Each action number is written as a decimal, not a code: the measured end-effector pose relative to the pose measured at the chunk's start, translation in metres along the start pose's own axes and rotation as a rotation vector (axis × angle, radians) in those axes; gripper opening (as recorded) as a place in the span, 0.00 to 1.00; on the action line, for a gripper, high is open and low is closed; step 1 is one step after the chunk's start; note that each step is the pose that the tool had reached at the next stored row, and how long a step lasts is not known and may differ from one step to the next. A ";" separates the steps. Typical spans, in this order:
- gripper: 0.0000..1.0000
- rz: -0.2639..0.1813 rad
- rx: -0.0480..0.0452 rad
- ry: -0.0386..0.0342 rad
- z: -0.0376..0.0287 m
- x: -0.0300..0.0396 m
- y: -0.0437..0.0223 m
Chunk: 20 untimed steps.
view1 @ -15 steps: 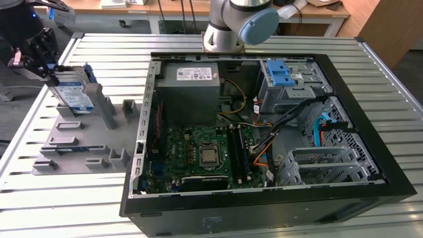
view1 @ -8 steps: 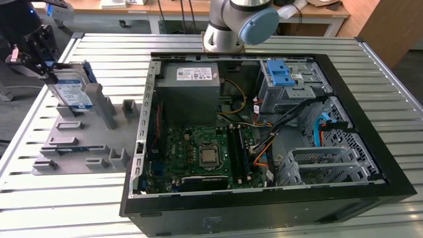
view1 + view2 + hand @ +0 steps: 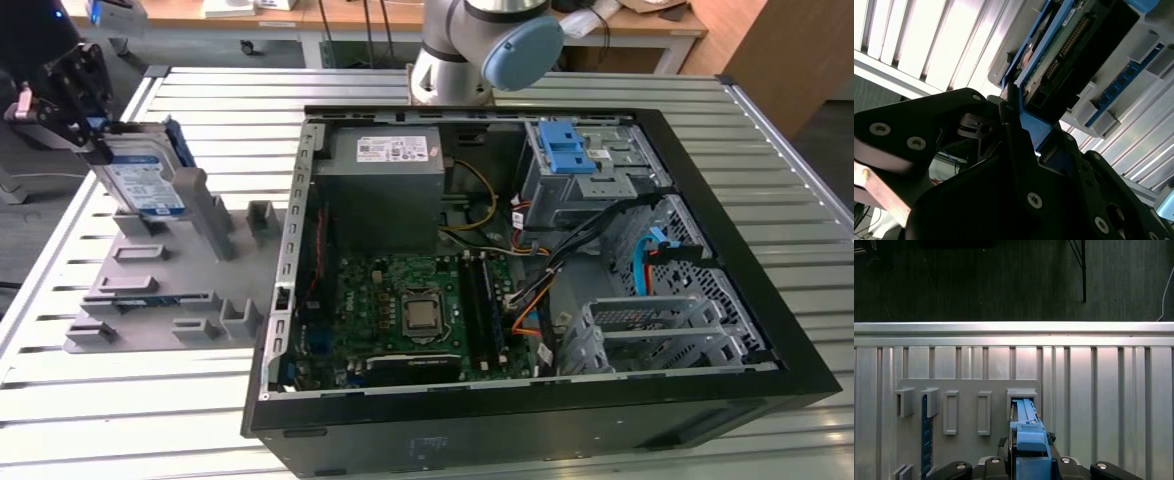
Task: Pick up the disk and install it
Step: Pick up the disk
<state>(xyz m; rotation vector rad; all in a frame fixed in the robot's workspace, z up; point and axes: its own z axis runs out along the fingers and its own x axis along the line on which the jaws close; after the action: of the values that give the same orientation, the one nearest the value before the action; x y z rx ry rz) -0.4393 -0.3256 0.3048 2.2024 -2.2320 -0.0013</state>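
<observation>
**Disk clamped at the parts stand, computer case open alongside**

The black two-fingered gripper [image 3: 96, 150] stands at the exterior view's far left, above the grey plastic parts stand [image 3: 160, 290]. Its jaws are closed narrow on the disk [image 3: 140, 178] — a flat rectangular silver-grey hard drive with a white-and-blue label and a blue plastic carrier frame. The disk stands upright on its edge at the far end of the stand, label facing the exterior view, its lower edge behind the stand's grey upright posts. Whether that edge sits in its slot or just above it cannot be told.

In the second wrist view the gripper [image 3: 1029, 130] pinches the blue edge of the carrier, and the disk [image 3: 1069, 45] shows its green circuit-board side and connector row. In the first wrist view the gripper [image 3: 1026, 460] holds the disk [image 3: 1026, 432] edge-on, the blue frame running from the fingers to the stand's raised grey pocket [image 3: 1021, 392]. A thin blue memory stick [image 3: 927, 435] stands on edge in another slot of the stand, well apart from the disk.

To the exterior view's right of the stand lies the open black computer case [image 3: 747, 330] on the ribbed aluminium table [image 3: 134, 420]. Inside it are a green motherboard [image 3: 400, 300], a large grey power-supply box with a white sticker [image 3: 380, 175] and — at the drive cage — a blue plastic latch with ridged steps [image 3: 567, 150]. The arm's grey base [image 3: 461, 60] rises behind the case.
</observation>
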 end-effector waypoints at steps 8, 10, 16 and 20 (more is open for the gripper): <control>0.36 0.000 0.0003 -0.0001 -0.0049 0.0000 0.0000; 0.36 0.000 0.0000 0.0005 -0.0064 0.0000 0.0000; 0.36 0.000 0.0001 0.0005 -0.0068 0.0000 0.0000; 0.36 0.000 0.0001 0.0005 -0.0074 0.0000 0.0000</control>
<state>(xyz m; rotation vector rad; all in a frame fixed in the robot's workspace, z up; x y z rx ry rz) -0.4394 -0.3256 0.3122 2.2022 -2.2318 -0.0006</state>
